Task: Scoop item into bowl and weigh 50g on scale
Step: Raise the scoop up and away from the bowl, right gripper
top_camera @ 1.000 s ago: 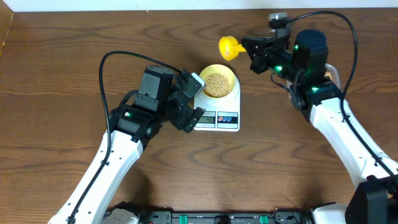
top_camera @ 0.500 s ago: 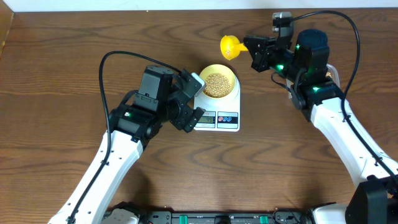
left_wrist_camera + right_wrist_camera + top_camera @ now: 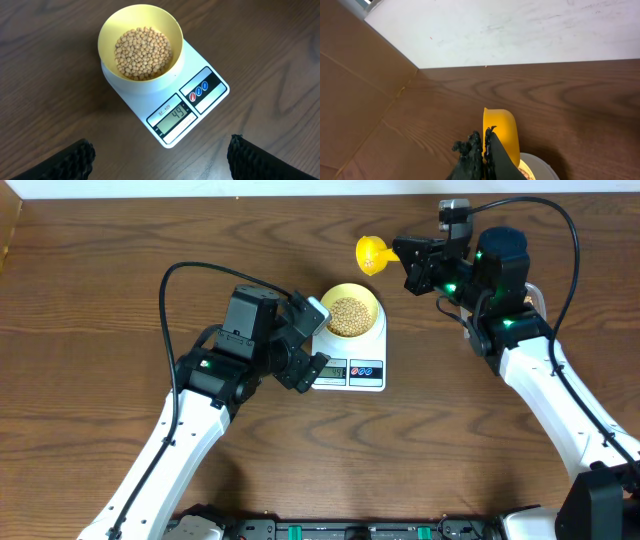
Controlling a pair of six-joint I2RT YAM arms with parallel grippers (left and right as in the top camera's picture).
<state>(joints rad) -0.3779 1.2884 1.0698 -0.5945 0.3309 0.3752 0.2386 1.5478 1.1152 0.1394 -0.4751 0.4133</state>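
The bowl of beans sits on the scale; only the left wrist view shows 49. Left jaws spread; right jaws grasp the scoop at one o'clock.

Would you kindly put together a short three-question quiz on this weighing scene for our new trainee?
1. True or false: the bowl of beans sits on the scale.
2. What number does the scale's display show?
3. What does the right gripper hold? A) a yellow scoop B) the bowl C) nothing

Key
1. True.
2. 49.
3. A; it is clamped on the scoop's handle, up and to the right of the bowl in the overhead view. The left gripper is open and empty, hovering near the scale.
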